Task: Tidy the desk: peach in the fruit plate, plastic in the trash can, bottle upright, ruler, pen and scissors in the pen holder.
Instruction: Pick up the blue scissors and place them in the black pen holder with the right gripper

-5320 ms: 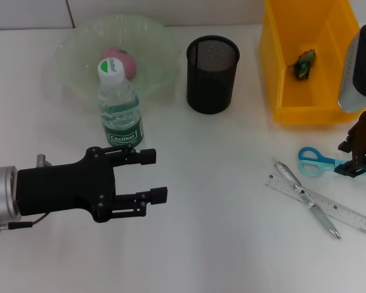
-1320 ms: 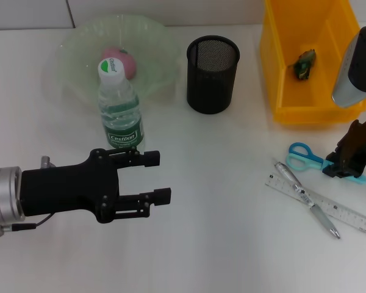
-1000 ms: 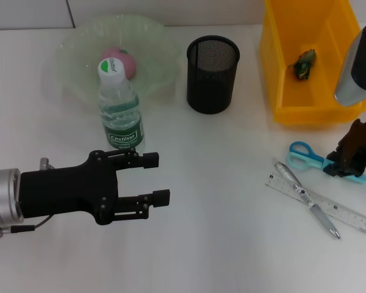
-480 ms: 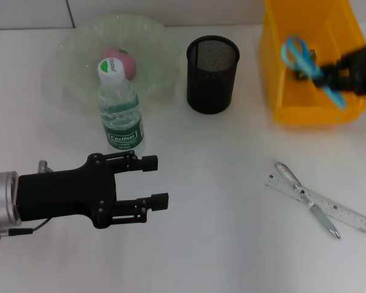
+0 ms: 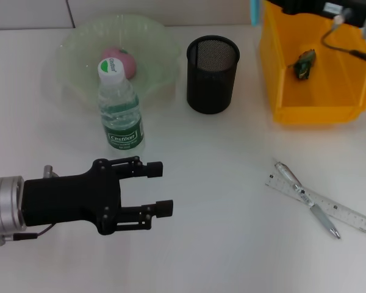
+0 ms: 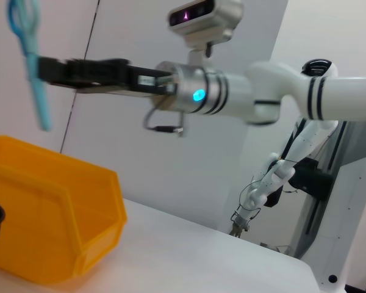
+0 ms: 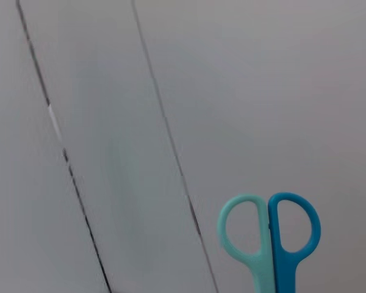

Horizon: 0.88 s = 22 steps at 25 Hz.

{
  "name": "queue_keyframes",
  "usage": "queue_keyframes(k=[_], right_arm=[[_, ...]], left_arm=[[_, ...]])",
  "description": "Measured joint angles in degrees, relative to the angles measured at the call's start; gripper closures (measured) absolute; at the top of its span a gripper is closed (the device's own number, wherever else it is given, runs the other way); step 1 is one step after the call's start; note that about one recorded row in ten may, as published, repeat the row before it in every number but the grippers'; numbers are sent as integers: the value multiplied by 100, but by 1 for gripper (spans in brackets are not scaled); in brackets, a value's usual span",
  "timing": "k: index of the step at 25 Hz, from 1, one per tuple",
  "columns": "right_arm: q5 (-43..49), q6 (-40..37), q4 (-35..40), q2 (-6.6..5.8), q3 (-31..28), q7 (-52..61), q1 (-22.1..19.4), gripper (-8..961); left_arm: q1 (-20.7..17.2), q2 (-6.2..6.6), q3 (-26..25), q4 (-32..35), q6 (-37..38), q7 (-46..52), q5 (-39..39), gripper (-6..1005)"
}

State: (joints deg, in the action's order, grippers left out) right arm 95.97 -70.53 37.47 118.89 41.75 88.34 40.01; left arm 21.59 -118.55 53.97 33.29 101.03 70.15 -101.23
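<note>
- Blue-handled scissors are off the desk. Head view: the spot next to the ruler and pen, where they lay a second ago, is bare; only a sliver of blue shows at the top edge, by the yellow bin.
- Head view, rest: the right arm is up at the top right corner. Left gripper hovers low over the desk in front of the bottle, jaws spread, holding nothing. Bottle is upright, peach is in the fruit plate, a crumpled green piece sits in the bin. Pen holder looks empty.
- Left wrist view: right gripper is high above the bin, jaws clamped on the scissors, which hang handles up, blades down.
- Right wrist view: both handle loops, teal and blue, in view against the wall; own fingers not visible.
- Judgement: scissors picked and lifted, mid-transfer. They need carrying over to the pen holder and lowering blades first. Ruler and pen are not yet done.
</note>
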Motion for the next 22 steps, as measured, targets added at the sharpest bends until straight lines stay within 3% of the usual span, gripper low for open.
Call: queue_keyframes(k=[6, 11, 18, 22], right_arm=[[-680, 932, -1792, 67, 13, -1355, 686, 742], [-699, 1288, -2148, 80, 12, -1650, 862, 742], [-711, 1173, -2260, 82, 56, -1705, 866, 741], [-714, 945, -2221, 71, 95, -1591, 775, 613]], left_arm=[[3, -2, 35, -49, 8, -12, 29, 256], [-18, 3, 35, -51, 14, -14, 25, 256], [-49, 16, 35, -50, 1, -34, 1, 256], [-48, 16, 35, -50, 6, -36, -2, 256]])
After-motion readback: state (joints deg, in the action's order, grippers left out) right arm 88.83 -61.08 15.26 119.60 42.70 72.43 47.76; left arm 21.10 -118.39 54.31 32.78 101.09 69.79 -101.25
